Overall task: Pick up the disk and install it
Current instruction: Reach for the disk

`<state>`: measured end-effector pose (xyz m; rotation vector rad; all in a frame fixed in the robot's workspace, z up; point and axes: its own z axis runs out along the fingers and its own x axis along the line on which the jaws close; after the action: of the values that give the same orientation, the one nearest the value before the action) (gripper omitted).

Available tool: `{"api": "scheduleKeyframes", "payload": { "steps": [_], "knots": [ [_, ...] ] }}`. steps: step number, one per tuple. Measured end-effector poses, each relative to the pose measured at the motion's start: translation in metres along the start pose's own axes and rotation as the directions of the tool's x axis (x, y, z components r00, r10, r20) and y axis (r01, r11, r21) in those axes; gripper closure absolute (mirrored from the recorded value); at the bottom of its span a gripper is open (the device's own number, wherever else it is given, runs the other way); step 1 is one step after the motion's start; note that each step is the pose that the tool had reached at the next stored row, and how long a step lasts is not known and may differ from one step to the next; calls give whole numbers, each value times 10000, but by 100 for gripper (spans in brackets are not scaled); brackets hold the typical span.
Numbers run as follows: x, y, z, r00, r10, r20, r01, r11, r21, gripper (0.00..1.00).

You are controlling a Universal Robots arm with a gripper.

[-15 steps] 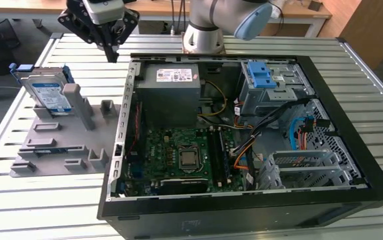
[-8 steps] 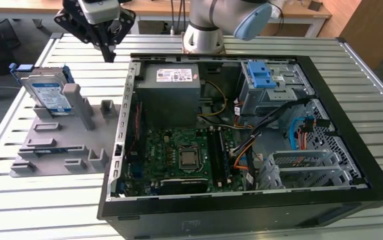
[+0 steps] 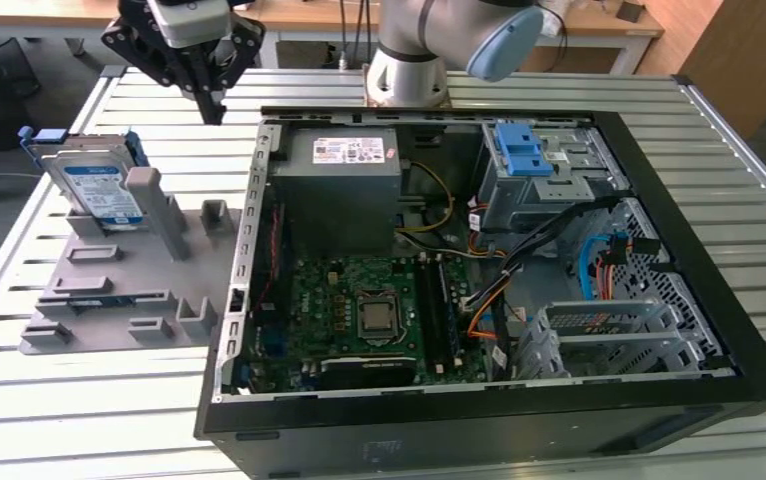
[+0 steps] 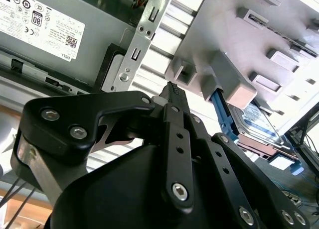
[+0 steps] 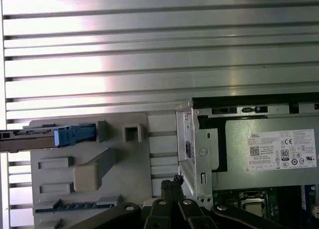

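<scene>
From here, the flat silver metal hard drive (image 3: 100, 190) has a blue-and-white label and a blue plastic frame. The moulded plastic holder plate (image 3: 116, 300) is plain grey, the ribbed metal table (image 3: 76, 410) striped pale silver. The matte gripper (image 3: 210, 115) is black, the computer's circuit board (image 3: 336, 300) green.

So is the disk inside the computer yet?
Out: the disk stands on edge in the grey holder, beside the open computer case.

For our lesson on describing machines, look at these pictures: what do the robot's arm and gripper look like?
The arm is a silver-grey metal tube with a rounded light-blue joint cap. The gripper is matt black, built of flat angular links joined by silver round-head screws, tapering to narrow ridged fingertips. A pale grey housing sits above it.
</scene>
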<state>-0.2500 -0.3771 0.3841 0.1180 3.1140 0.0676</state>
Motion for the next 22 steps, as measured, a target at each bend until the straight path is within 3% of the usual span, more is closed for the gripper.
{"api": "scheduleKeyframes", "payload": {
  "steps": [8,22],
  "knots": [
    [8,-1,0,10000,2,0,-2,10000,0,89],
    [126,-7,-1,10000,0,0,0,10000,0,89]
  ]
}}
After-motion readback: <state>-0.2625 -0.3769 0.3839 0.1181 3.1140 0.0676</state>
